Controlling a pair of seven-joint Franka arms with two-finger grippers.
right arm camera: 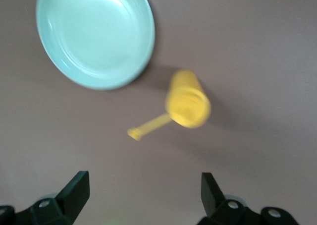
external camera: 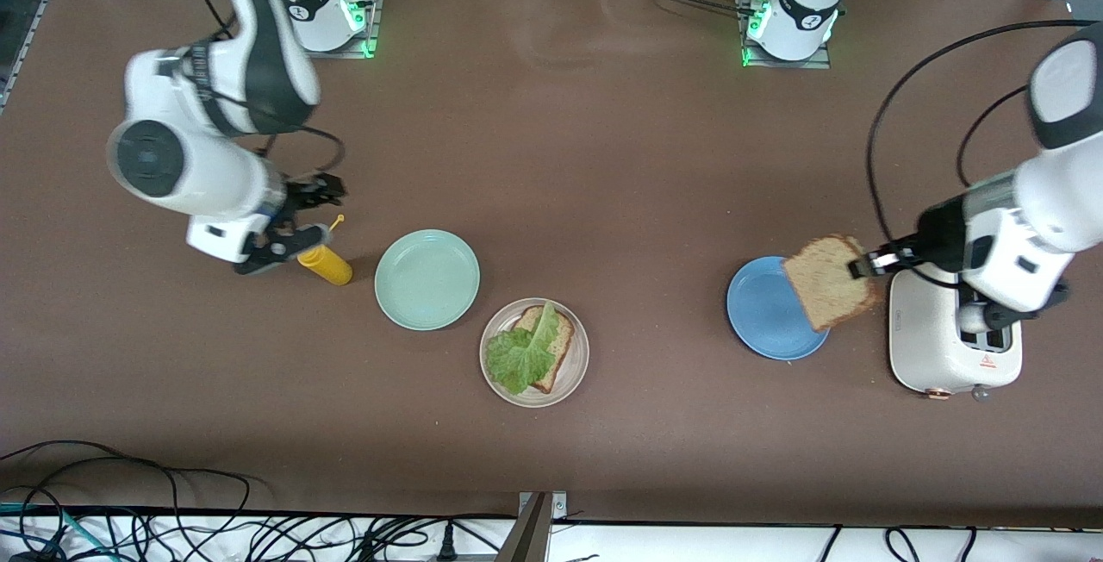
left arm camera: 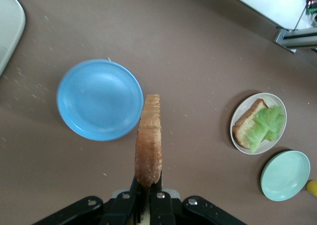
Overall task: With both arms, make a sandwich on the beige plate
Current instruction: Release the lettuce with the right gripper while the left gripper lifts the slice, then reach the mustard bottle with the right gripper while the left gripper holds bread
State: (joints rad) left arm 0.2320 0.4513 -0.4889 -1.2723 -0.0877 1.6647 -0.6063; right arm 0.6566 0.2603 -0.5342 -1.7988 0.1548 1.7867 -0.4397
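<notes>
On the beige plate [external camera: 576,372] [left arm camera: 270,147] lies one bread slice [external camera: 558,331] [left arm camera: 245,123] with a crinkly green lettuce leaf [external camera: 520,357] [left arm camera: 268,125] on top. My left gripper [external camera: 863,267] [left arm camera: 147,184] is shut on the crust edge of a second bread slice [external camera: 827,284] [left arm camera: 149,138]. It holds the slice in the air over the edge of the blue plate [external camera: 760,310] [left arm camera: 98,100] that lies toward the toaster. My right gripper [external camera: 302,219] [right arm camera: 144,185] hangs open and empty above the table beside the yellow bottle [external camera: 326,265] [right arm camera: 188,105].
An empty mint green plate [external camera: 426,279] [right arm camera: 94,34] sits between the yellow bottle and the beige plate. A white toaster [external camera: 948,346] stands under the left arm's wrist, at that arm's end of the table. Cables run along the table edge nearest the front camera.
</notes>
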